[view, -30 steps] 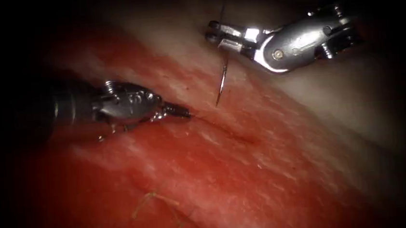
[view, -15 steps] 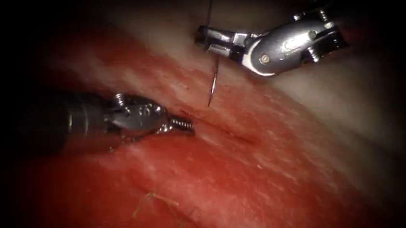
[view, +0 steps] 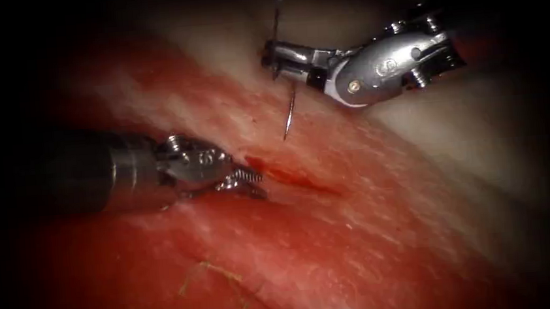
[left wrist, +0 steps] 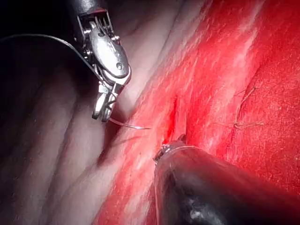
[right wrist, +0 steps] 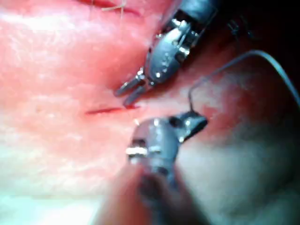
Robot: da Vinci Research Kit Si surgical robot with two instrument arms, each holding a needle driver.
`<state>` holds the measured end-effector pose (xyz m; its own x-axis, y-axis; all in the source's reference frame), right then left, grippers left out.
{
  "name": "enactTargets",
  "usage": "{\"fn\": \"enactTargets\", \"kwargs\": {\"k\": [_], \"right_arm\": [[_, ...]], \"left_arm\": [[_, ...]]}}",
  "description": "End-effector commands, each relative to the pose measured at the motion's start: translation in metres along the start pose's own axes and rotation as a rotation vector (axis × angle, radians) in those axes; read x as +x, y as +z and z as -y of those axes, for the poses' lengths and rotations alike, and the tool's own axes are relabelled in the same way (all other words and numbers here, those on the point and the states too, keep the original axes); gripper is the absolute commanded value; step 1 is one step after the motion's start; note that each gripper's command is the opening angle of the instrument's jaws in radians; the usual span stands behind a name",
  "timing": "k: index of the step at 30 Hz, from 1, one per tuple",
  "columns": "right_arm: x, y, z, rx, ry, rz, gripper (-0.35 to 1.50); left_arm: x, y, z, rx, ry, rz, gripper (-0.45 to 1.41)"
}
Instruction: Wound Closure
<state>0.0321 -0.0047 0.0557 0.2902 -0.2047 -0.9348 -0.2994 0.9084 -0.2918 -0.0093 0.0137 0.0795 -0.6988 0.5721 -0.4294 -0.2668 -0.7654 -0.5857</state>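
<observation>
Cut: a short dark-red slit (view: pixel 293 176) in the pink, wet pork-belly tissue (view: pixel 373 232), gaping, no stitch across it; closure looks barely begun.
Needle: one thin curved steel needle (view: pixel 288 117), free of the tissue, its point hanging just above the cut's right side.
Thread: one dark strand (view: pixel 279 0) rising from the needle's rear.
Right tool (view: pixel 272 60): clamped on the needle near its rear end.
Left tool (view: pixel 251 181): jaws parted, holding nothing, tips at the cut's left end.
Loose ends: a few pale thread scraps (view: pixel 209 277) lying well below the cut.
</observation>
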Motion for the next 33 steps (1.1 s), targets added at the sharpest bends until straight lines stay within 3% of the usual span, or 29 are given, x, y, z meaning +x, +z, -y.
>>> {"fn": "enactTargets", "kwargs": {"k": [1, 33], "right_arm": [[-0.0003, 0.0007, 0.0008, 0.001, -0.004, -0.004, -0.35], [-0.0023, 0.0009, 0.0025, 0.028, -0.097, 0.002, -0.35]], "left_arm": [[-0.0001, 0.0007, -0.0001, -0.002, 0.000, 0.001, 0.02], [0.0000, 0.0005, -0.0002, -0.005, 0.000, 0.003, 0.09]]}}
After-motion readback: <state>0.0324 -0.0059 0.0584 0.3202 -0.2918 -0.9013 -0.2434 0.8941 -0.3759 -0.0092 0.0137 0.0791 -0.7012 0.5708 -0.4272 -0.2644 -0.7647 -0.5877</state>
